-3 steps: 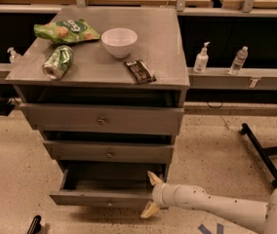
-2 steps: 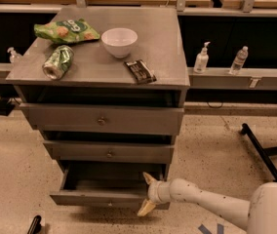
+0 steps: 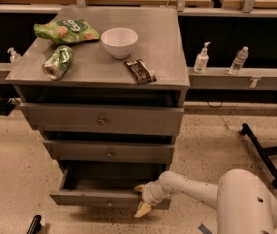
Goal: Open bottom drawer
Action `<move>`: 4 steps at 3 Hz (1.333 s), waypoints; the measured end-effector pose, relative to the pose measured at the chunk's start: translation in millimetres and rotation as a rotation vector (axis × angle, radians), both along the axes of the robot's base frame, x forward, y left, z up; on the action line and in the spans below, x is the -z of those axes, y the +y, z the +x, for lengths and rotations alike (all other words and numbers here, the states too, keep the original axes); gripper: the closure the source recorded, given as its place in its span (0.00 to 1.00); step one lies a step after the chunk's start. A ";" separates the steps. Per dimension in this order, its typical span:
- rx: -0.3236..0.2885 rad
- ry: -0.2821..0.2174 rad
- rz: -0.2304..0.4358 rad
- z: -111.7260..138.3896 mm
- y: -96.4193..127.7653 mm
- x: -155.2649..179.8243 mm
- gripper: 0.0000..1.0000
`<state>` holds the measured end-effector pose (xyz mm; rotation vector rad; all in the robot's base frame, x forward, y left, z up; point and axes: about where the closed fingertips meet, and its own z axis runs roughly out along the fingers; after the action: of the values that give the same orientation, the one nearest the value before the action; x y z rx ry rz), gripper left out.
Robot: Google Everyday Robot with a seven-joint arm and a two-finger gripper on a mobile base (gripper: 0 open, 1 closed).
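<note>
Claw (image 3: 140, 201) at pulled-out bottom drawer (image 3: 89, 198) front

Hidden behind the white two-finger gripper (image 3: 141, 200), fingers spread at the lower right of the grey cabinet (image 3: 165, 43): right end of the grey wooden bottom drawer (image 3: 94, 197) front. Shadowed but visible: drawer's inside. Cut off by lower edge: white rounded robot body (image 3: 248, 204), small black object (image 3: 34, 224).
</note>
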<state>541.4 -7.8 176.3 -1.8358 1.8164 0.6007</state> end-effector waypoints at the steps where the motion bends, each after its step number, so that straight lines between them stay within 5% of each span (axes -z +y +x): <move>1: -0.062 0.064 -0.087 -22.8 -3.5 12.3 0.49; 2: -0.079 0.096 -0.098 -35.5 -3.6 14.6 0.72; 3: -0.079 0.097 -0.098 -35.7 -3.6 12.6 0.79; 4: -0.079 0.097 -0.098 -35.7 -3.6 12.6 0.68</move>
<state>505.7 -11.4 163.8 -1.9822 1.8724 0.6503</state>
